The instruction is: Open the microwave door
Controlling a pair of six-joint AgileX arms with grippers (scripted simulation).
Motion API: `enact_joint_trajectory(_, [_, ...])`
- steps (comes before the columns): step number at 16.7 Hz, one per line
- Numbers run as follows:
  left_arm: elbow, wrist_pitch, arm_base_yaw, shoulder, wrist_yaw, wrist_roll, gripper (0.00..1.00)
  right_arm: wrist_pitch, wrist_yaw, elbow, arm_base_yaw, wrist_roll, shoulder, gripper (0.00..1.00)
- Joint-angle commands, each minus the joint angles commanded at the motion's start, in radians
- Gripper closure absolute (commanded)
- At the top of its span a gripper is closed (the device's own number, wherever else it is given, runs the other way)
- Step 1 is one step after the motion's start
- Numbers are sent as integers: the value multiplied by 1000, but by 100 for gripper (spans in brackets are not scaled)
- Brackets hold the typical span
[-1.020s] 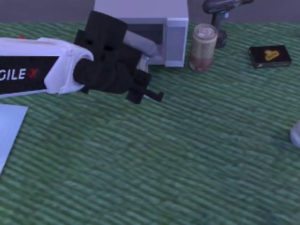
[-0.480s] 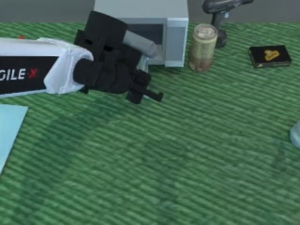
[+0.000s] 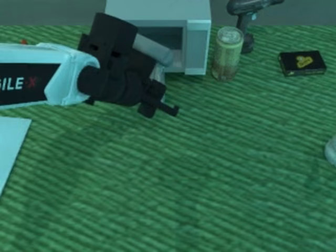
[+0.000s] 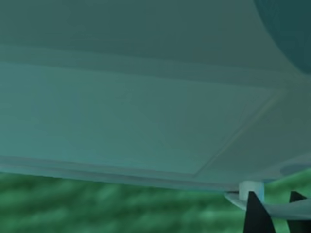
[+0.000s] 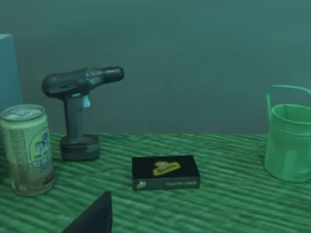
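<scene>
Microwave [image 3: 178, 13] at top centre of the top view, back edge of the green surface [image 3: 210, 173]. Microwave door [image 3: 155, 50] already swung partly out from the front, seen as a grey slab angling toward frame left, cavity showing dark behind it; control strip [image 3: 197, 47] unmoved at the oven's right side. Left end effector [image 3: 160, 107] just in front of the oven, low over the surface, at the door's free edge; left wrist view filled by the door panel [image 4: 136, 111], with two dark fingertips [image 4: 253, 213] at lower right standing either side of a pale lip at the door's bottom edge, apparently pinching it, contact not fully clear. Judged: opening roughly part done, door ajar but not wide; left to do, more outward swing till the cavity is fully exposed, then release. Right end effector [image 5: 92, 216] only a dark corner at the bottom of the right wrist view, cannot tell its state; right arm out of the top view, parked. Tan can [image 3: 227, 52] just right of the microwave, drill [image 3: 247, 16] behind it, black box [image 3: 302, 62] at upper right, watering can [image 5: 289, 141] in the right wrist view, all apart from the door's path.
</scene>
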Motion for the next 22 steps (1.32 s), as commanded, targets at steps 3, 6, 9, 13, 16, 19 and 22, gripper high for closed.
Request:
enact_joint_trajectory(3, [-13, -3, 16, -8, 22, 33, 100, 0, 0, 0, 0, 0, 0, 0])
enact_joint_trajectory(6, [-14, -3, 16, -9, 23, 34, 100, 0, 0, 0, 0, 0, 0, 0])
enact_joint_trajectory(9, [-14, -3, 16, -9, 23, 34, 100, 0, 0, 0, 0, 0, 0, 0])
enact_joint_trajectory(13, [-14, -3, 16, -9, 23, 34, 100, 0, 0, 0, 0, 0, 0, 0])
enact_joint_trajectory(16, [-14, -3, 16, -9, 23, 34, 100, 0, 0, 0, 0, 0, 0, 0])
enact_joint_trajectory(19, [-14, -3, 16, -9, 23, 34, 100, 0, 0, 0, 0, 0, 0, 0])
enact_joint_trajectory(22, [-14, -3, 16, -9, 23, 34, 100, 0, 0, 0, 0, 0, 0, 0])
